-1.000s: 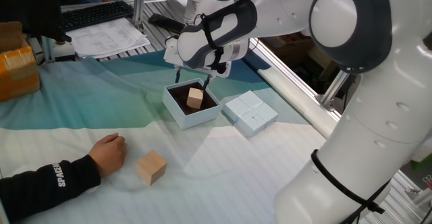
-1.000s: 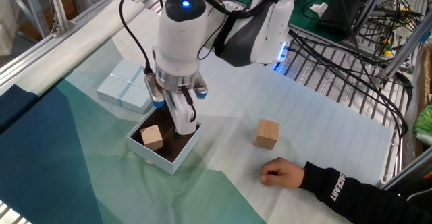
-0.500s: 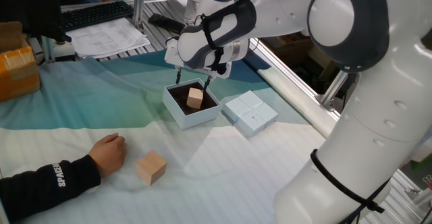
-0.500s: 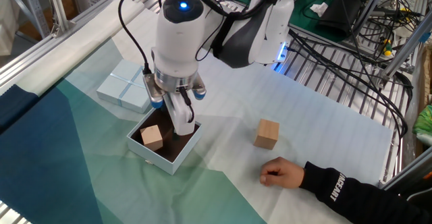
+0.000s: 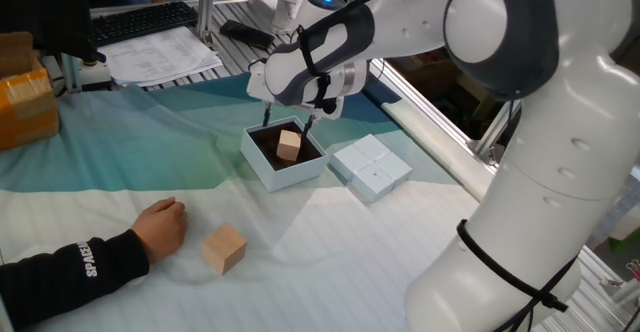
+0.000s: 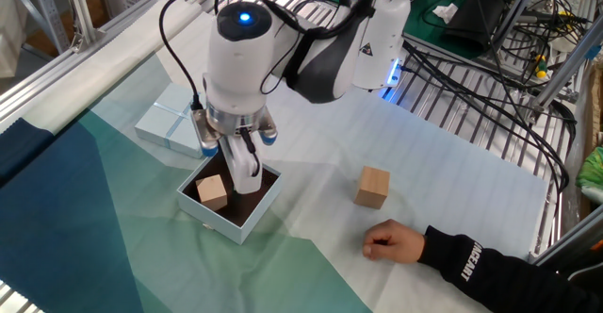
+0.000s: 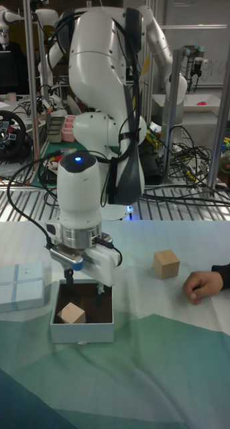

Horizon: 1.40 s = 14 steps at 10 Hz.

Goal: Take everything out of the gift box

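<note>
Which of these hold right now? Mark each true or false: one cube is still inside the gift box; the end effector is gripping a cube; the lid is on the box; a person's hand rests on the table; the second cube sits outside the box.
1. One cube is inside the gift box: true.
2. The end effector grips a cube: false; its fingers are spread with nothing between them.
3. The lid is on the box: false; it lies beside it.
4. A person's hand rests on the table: true.
5. The second cube sits outside the box: true.

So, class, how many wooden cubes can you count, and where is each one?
2. One wooden cube sits inside the gift box; the other cube lies on the table cloth near the person's hand. None seems hidden.
</note>
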Motion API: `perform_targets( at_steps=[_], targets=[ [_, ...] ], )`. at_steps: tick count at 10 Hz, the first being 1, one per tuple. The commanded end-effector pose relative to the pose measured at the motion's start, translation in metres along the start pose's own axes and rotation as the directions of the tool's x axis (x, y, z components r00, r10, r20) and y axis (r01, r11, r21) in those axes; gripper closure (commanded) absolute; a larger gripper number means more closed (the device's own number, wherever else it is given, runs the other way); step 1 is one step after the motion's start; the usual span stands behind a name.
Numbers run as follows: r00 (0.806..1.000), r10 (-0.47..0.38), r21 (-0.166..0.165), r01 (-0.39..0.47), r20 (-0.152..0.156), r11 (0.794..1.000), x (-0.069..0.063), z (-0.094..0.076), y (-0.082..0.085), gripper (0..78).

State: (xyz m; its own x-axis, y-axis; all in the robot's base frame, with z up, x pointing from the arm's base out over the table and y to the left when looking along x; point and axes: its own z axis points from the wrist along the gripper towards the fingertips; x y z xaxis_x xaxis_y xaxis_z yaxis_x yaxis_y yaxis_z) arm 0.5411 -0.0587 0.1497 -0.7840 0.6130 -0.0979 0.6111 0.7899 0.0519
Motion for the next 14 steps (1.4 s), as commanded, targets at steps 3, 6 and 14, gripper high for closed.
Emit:
perform_targets(
  at_steps=[3,6,14],
  targets=[
    [1.000,0.012,-0.004,-0.012,0.009,1.000,-0.002,0.015,0.000,0.1],
    [1.000,0.009,-0.006,-0.009,0.009,1.000,-0.005,0.021,-0.004,0.1],
    [1.000,0.003,-0.009,-0.003,0.007,1.000,-0.003,0.032,-0.014,0.1]
  ],
)
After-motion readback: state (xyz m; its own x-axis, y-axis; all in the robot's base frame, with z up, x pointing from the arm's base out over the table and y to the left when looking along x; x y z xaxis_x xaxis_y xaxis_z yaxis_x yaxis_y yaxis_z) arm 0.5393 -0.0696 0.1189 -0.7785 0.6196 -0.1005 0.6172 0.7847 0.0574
